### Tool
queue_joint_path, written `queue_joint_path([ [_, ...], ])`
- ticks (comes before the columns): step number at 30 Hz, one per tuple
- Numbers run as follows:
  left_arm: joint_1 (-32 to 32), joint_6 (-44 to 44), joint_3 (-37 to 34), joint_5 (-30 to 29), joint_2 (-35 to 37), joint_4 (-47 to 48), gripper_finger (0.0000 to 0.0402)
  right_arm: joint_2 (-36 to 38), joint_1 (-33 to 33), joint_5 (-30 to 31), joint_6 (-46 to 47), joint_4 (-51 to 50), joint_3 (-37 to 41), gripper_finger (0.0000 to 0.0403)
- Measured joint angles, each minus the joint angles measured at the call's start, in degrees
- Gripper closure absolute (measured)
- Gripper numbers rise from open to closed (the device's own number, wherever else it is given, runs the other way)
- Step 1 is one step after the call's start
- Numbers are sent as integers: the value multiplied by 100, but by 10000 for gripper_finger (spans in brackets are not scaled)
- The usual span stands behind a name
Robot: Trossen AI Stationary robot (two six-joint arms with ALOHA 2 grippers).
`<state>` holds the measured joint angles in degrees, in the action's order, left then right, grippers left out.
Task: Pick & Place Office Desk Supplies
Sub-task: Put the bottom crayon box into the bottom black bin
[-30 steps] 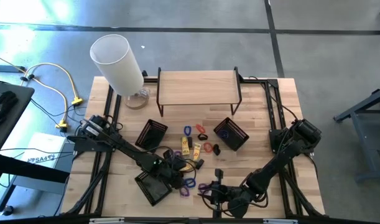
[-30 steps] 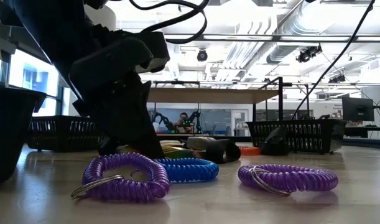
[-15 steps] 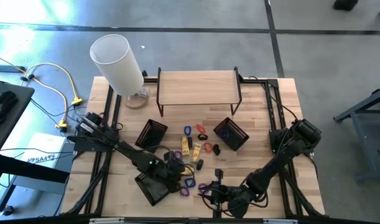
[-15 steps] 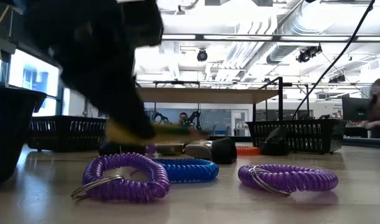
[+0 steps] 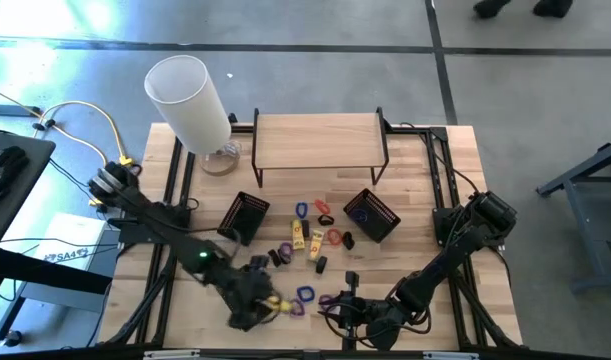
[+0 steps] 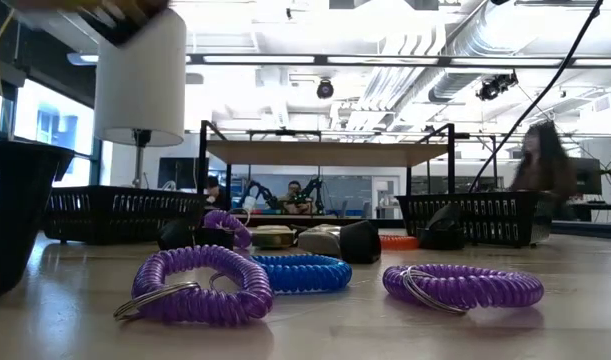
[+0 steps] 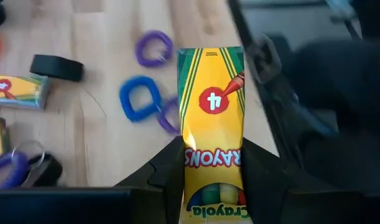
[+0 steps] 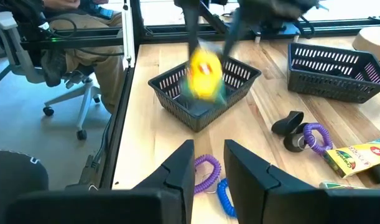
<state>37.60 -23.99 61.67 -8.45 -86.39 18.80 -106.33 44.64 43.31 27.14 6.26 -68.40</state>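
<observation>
From above, the left gripper (image 5: 257, 300) hangs over the table's near-left part, the right gripper (image 5: 347, 308) resting near the front edge. The left wrist view shows fingers (image 7: 168, 171) clamped on a yellow crayon packet (image 7: 213, 118) above coil bands (image 7: 140, 99). In the right wrist view, that gripper's jaws stand narrowly parted, holding nothing.

Pale matt wooden desk (image 5: 415, 215); glossy printed-card crayon packet (image 7: 211, 118); shiny plastic coil bands (image 6: 200, 282) with metal rings; black mesh basket (image 8: 202, 93).
</observation>
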Motion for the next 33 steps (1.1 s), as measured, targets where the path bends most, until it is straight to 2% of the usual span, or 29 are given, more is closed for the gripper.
queue_joint_path([
  [6, 625, 307, 2, -153, 470, 755, 278, 1, 0, 1, 0, -4, 0, 329],
  [12, 1043, 315, 2, -770, 128, 1396, 278, -1, -23, 6, 2, 0, 0, 329],
  [19, 971, 16, 2, -830, -257, 1622, 278, 1, -101, 4, 143, 2, 0, 329],
  [25, 851, -220, 2, -792, -346, 2352, 278, 1, -170, 2, 174, 41, 0, 329],
  [33, 856, -379, 2, -777, -343, 2392, 278, 1, -247, 0, 177, 63, 0, 329],
])
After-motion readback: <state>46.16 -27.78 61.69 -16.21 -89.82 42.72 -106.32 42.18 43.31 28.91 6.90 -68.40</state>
